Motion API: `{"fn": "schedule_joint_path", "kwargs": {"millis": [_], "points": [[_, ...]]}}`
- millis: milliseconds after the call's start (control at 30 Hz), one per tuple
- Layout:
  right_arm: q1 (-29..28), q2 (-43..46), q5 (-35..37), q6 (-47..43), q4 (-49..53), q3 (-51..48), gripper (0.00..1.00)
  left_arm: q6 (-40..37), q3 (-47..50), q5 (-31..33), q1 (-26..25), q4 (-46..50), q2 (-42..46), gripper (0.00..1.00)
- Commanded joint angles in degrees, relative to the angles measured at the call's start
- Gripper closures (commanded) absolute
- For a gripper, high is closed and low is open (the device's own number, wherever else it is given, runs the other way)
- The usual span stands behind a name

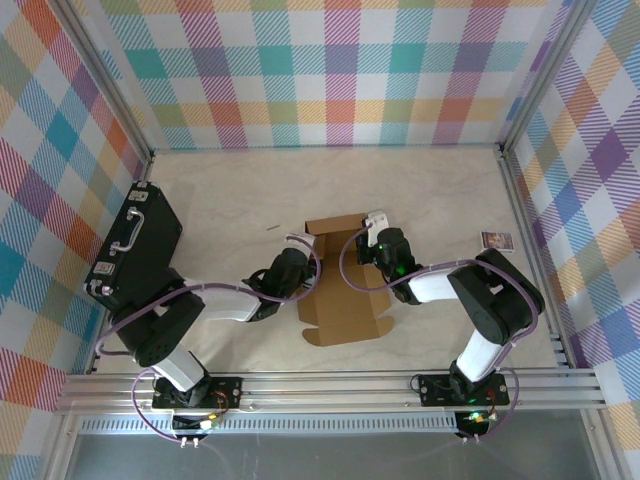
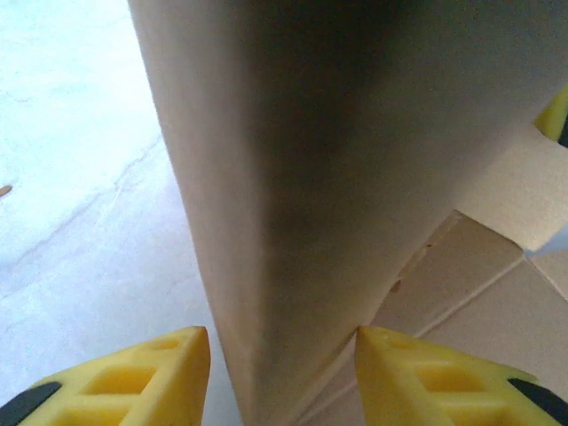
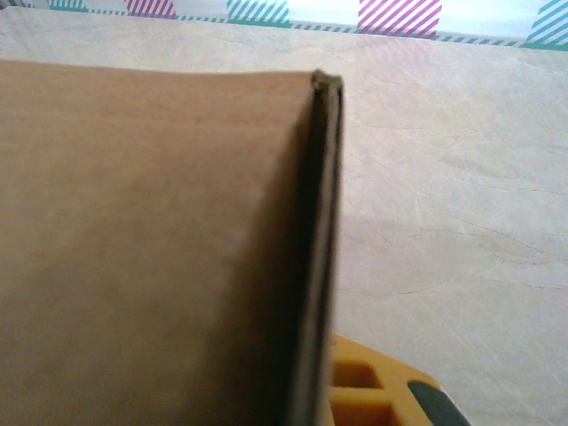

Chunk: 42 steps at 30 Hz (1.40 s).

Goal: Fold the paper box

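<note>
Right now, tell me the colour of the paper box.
The paper box is plain brown; top external view shows it best.

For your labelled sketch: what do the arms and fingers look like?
The left arm and right arm have black joints and white links, with looping lilac cables. The fingers are yellow with black patches. A green light glows on the right arm.

We see the paper box (image 1: 345,300) central on the worktop (image 1: 230,190). A case (image 1: 135,250) lies far left, a packet (image 1: 496,240) far right.
</note>
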<state>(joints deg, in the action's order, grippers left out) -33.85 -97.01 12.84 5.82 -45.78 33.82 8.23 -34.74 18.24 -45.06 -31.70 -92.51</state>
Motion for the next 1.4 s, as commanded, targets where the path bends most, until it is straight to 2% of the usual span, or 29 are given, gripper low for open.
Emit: {"fn": "schedule_joint_path", "kwargs": {"millis": [0, 167, 267, 367, 567, 733, 933, 1067, 1133, 1300, 1367], "points": [[-0.5, 0.9, -1.5, 1.9, 2.7, 0.5, 1.00, -1.2, 1.3, -1.3, 1.5, -10.9, -3.5, 0.48], [-0.5, 1.2, -2.5, 2.3, 3.4, 0.4, 1.00, -3.0, 4.7, -2.3, 3.0, -26.2, -7.7, 0.49], [-0.5, 1.4, -2.9, 2.7, 3.6, 0.2, 1.00, -3.7, 4.7, -2.8, 3.7, -30.3, -10.4, 0.52], [-0.5, 1.9, -3.0, 2.6, 3.7, 0.0, 1.00, -3.9, 4.4, -2.7, 4.5, -31.8, -11.4, 0.55], [-0.6, 2.4, -3.7, 2.3, 4.4, -0.1, 1.00, -3.0, 2.9, -5.1, 6.3, -33.5, -13.6, 0.52], [-0.6, 2.7, -3.8, 2.2, 4.6, -0.5, 1.00, -2.5, 3.0, -5.1, 7.7, -37.0, -15.6, 0.54], [-0.6, 3.7, -4.8, 2.0, 5.3, -0.8, 1.00, -1.0, 1.5, -5.5, 8.8, -34.0, -15.8, 0.55], [-0.7, 4.7, -5.9, 1.8, 6.3, -0.7, 1.00, -0.8, 0.9, -4.8, 8.8, -32.5, -15.6, 0.59], [-0.8, 5.1, -6.0, 1.4, 7.2, -0.5, 1.00, -0.2, 0.1, -3.6, 8.9, -30.4, -15.4, 0.65], [-1.3, 6.0, -4.6, 0.8, 9.2, -0.3, 1.00, 0.5, -1.0, -2.0, 8.9, -27.9, -15.2, 1.00], [-1.5, 5.9, -3.6, 1.2, 10.5, 0.0, 1.00, 0.9, -0.7, -1.3, 8.9, -28.2, -15.2, 1.00]]}}
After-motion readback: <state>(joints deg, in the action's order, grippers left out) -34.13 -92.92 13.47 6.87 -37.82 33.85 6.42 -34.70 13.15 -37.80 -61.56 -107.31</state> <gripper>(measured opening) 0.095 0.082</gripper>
